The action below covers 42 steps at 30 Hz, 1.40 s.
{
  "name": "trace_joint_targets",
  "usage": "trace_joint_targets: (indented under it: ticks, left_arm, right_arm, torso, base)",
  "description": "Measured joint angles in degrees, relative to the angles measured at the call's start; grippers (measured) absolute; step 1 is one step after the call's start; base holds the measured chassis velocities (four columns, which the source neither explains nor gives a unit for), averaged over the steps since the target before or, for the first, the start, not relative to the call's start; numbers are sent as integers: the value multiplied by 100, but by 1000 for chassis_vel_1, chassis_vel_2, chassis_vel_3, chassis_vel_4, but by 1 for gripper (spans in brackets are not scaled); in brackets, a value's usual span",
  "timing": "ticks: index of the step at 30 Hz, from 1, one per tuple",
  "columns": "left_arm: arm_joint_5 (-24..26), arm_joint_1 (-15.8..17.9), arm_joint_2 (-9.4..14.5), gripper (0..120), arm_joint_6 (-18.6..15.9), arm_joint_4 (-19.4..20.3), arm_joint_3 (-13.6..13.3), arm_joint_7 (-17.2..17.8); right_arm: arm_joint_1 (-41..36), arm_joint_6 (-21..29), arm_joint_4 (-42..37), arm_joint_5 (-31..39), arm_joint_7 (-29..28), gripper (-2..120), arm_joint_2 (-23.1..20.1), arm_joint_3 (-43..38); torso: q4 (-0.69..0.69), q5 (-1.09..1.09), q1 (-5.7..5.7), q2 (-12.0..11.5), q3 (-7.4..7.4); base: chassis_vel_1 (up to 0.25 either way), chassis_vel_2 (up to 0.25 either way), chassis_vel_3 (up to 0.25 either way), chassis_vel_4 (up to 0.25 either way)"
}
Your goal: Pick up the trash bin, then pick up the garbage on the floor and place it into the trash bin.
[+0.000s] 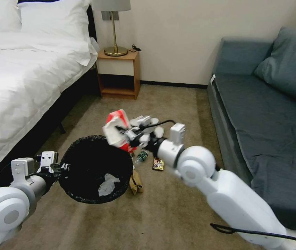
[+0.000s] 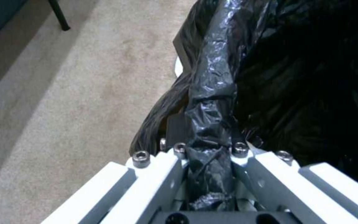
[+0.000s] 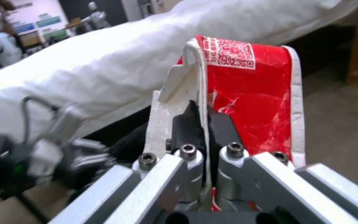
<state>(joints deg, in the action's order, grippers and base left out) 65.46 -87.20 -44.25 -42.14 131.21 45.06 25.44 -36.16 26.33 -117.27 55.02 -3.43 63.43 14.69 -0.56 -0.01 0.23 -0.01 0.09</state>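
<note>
Right claw (image 3: 206, 124) pinches the red-white wrapper (image 1: 117, 131) by its edge, just above the trash bin (image 1: 95, 169) rim. The left claw (image 2: 206, 146) clamps that rim (bin held aloft as catcher); more garbage (image 1: 157, 164) litters the floor below.

The trash bin (image 1: 95, 170) wears a thin black plastic liner, crinkled and faintly glossy where its folds catch light. The red-white wrapper (image 1: 117, 131) is glossy coated paper, creased, with matt white crimped edges. The right gripper (image 3: 206, 124) has matt black fingers (image 3: 224, 130) on brushed grey metal links with steel socket screws; the left gripper (image 2: 206, 146) shows white-painted links with the same screws. Both arms have smooth, satin white plastic shells. The floor (image 1: 175, 208) is short-pile beige carpet, matt and rough. The bed (image 1: 23, 76) is covered in white cloth, softly wrinkled. The sofa (image 1: 269, 114) is matt blue-grey woven cloth. The nightstand (image 1: 118, 74) is smooth brown wood, and the lamp (image 1: 115, 38) has a polished brass-coloured metal base.
</note>
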Motion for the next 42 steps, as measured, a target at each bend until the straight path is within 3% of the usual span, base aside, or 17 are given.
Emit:
trace_joint_targets:
  ticks: [12,29,31,35,38,42]
  left_arm:
    - [67,54,3,2,0,-10,-68,23]
    - [137,125,-22,2,0,41,-19,92]
    - [165,110,-26,2,0,78,-12,112]
    - [170,115,-19,2,0,79,-11,124]
    - [167,137,-44,2,0,45,-15,126]
    - [117,147,-84,2,0,-17,-35,108]
  right_arm:
    - [-104,144,-211,-38,-224,0,-32,507]
    - [-150,350,-156,-117,-355,59,215,636]
    - [-158,348,-157,-138,-342,72,226,611]
    - [-159,319,-175,-145,-344,80,250,589]
    - [-129,219,-291,-149,-337,96,302,450]
    - [-87,193,-438,-119,-298,100,355,141]
  torso:
    - [-1,0,-1,0,-1]
    - [-1,1,-1,1,-1]
    - [0,1,-1,1,-1]
    - [0,1,-1,1,0]
    - [-1,1,-1,1,0]
    - [0,1,-1,1,-1]
  base:
    - [0,0,0,0]
    - [0,0,0,0]
    - [0,0,0,0]
    - [0,0,0,0]
    - [0,0,0,0]
    - [0,0,0,0]
